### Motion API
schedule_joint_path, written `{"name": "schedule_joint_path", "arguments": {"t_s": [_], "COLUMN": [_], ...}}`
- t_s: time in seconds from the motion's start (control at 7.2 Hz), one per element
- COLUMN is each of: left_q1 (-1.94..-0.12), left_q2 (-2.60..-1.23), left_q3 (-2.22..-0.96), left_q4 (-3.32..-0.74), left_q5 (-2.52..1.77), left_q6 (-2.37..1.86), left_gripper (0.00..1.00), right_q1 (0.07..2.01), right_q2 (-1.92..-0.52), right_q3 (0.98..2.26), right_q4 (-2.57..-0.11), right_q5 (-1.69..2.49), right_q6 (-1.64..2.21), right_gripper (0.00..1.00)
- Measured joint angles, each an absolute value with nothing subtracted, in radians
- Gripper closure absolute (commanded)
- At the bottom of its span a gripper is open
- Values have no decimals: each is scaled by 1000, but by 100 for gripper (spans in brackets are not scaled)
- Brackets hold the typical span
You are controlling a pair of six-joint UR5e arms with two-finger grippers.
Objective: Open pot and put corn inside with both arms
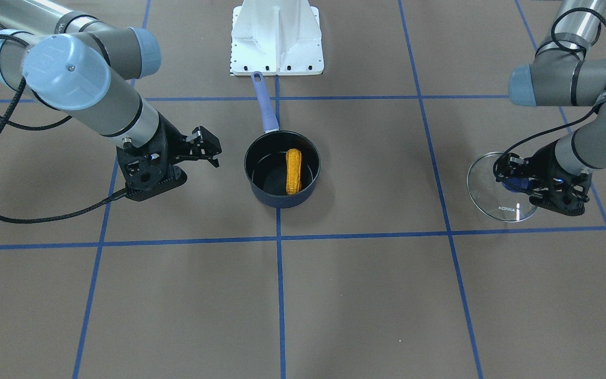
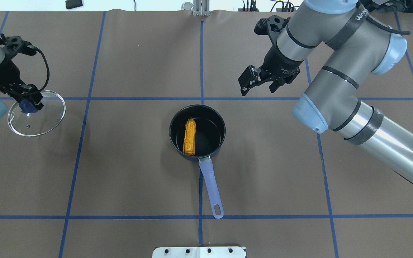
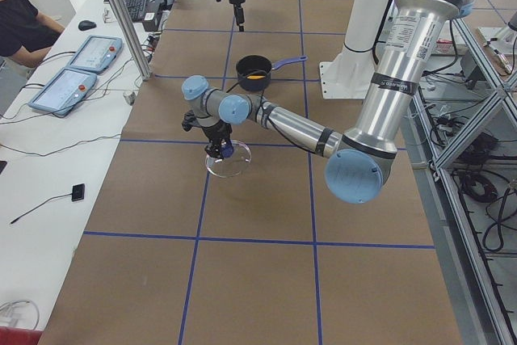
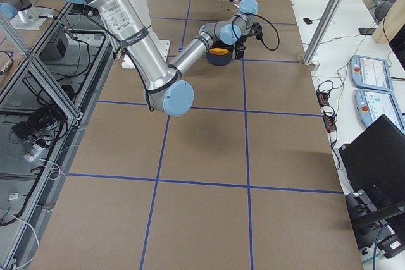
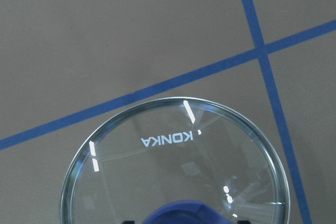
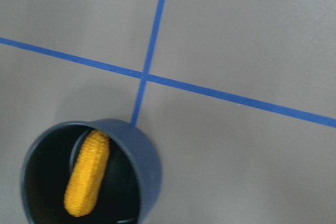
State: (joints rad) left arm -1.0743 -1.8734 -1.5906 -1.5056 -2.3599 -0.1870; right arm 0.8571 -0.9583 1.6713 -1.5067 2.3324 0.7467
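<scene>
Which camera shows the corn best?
Overhead exterior: the corn lies whole, centred and unobstructed inside the pot. Front-facing and right wrist also show it whole; the side views give only a small orange patch; left wrist shows none.

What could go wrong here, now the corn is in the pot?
The left gripper holds the glass lid by its knob alone; if it is not yet resting on the table, letting go could crack it. The open right gripper hangs near the pot, so a low sweep might knock it and the corn.
</scene>
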Motion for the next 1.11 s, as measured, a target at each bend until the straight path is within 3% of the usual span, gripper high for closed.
{"name": "schedule_joint_path", "arguments": {"t_s": [0.42,0.97,1.11], "left_q1": [-1068,-1037,-1029], "left_q2": [-1891,-1898,-1899], "left_q3": [-1510,-1495,-1494], "left_q4": [-1607,-1633,-1633], "left_q5": [-2370,-2369,-2369], "left_q6": [-232,-266,-267], "left_gripper": [37,31,9], "right_q1": [870,868,868], "right_q2": [-988,-1005,-1009], "right_q3": [1673,1674,1674], "right_q4": [-1507,-1505,-1505], "right_q5": [2335,2328,2327], "right_q6": [708,675,661], "right_gripper": [0,0,0]}}
